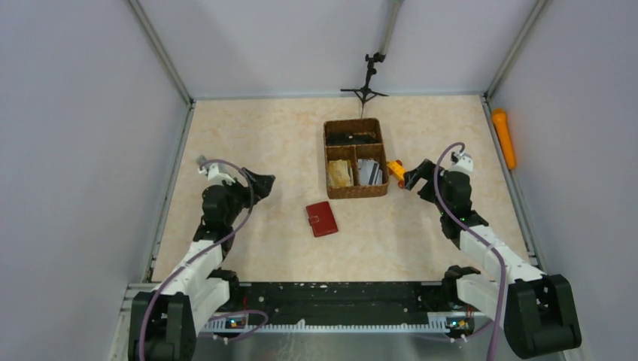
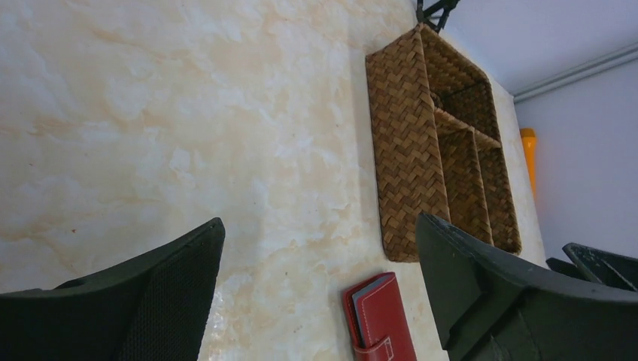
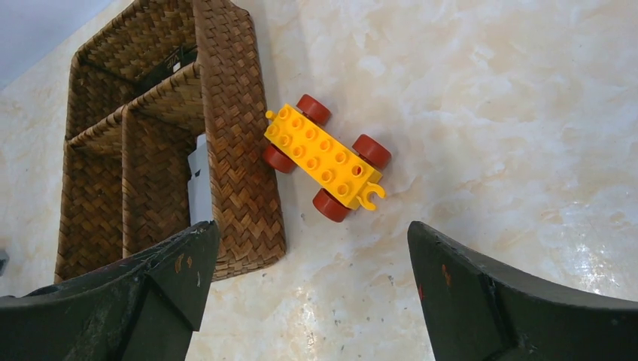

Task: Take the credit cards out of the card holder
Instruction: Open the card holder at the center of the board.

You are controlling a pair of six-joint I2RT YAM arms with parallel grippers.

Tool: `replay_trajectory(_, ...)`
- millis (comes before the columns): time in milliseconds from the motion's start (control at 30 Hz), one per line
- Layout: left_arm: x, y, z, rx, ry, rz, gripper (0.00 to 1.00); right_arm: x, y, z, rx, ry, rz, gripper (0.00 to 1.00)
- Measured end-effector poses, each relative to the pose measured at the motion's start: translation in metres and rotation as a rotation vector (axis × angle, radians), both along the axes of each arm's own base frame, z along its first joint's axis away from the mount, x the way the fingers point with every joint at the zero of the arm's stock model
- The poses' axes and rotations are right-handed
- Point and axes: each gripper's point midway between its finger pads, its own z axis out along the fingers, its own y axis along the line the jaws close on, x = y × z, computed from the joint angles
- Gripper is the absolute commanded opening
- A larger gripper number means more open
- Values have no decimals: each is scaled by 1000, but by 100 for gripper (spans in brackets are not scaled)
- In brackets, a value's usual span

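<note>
On the bench point(image 1: 263, 135) the holder point(image 1: 322, 219) looks light, limp (pinch its tab point(image 2: 381, 348) edge); left gripper point(image 2: 320, 226) and right gripper point(image 3: 312, 229) gape empty.

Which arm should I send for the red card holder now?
Left. The left hand, open, is nearer the card holder, and its wrist camera shows it between the fingers. The right hand, also open, faces the yellow toy car beside the basket; the holder is not in its view.

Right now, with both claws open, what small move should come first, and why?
Probably move the left claw toward the closed card holder: it lies flat, untouched, closer to that claw, while the right claw faces the yellow toy car.
</note>
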Motion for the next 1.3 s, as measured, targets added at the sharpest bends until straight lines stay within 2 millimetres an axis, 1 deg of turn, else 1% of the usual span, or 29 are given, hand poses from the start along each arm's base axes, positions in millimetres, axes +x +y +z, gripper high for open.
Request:
replay_trajectory(67,-1,-5,-6,-1,19,-30,99,0,1,1,2,-4,3,98)
replay_trajectory(133,-4,-15,-16,3,53,-87,99,2,3,3,9,-15,16,98)
replay_trajectory(233,-8,-40,-35,30,127,-194,99,2,7,6,17,-27,35,98)
replay_trajectory(267,-8,-48,-38,40,146,-226,99,3,8,7,20,-31,41,98)
replay_trajectory(300,-9,-58,-41,58,163,-260,99,3,10,9,23,-37,50,98)
replay_trajectory(400,-12,-82,-40,92,177,-346,97,3,14,12,27,-52,77,98)
replay_trajectory(467,-16,-96,-39,106,179,-394,91,4,17,15,25,-66,96,98)
replay_trajectory(533,-21,-104,-43,119,193,-427,78,4,18,17,16,-78,110,98)
replay_trajectory(633,-29,-107,-62,133,262,-461,67,3,24,20,-3,-92,134,97)
replay_trajectory(667,-33,-108,-70,134,291,-474,64,1,28,21,-15,-99,149,98)
replay_trajectory(733,-38,-110,-81,131,333,-497,62,-3,41,24,-40,-114,191,98)
replay_trajectory(800,-43,-111,-90,130,368,-518,62,-12,63,26,-75,-133,261,99)
replay_trajectory(900,-47,-112,-91,132,379,-530,62,-32,106,30,-131,-155,390,99)
replay_trajectory(967,-47,-111,-86,133,365,-529,62,-45,133,41,-148,-176,461,99)
replay_trajectory(1000,-47,-111,-82,135,354,-527,64,-51,146,46,-154,-183,489,99)
replay_trajectory(1033,-46,-109,-77,139,339,-517,66,-55,156,50,-156,-188,507,99)
replay_trajectory(1100,-42,-103,-65,156,302,-471,69,-66,181,57,-169,-187,548,99)
replay_trajectory(1167,-37,-93,-50,174,258,-409,72,-78,204,54,-187,-167,593,99)
replay_trajectory(1233,-33,-86,-37,184,211,-357,73,-90,227,44,-225,-127,644,99)
replay_trajectory(1300,-32,-77,-26,191,174,-307,74,-99,245,31,-277,-84,681,98)
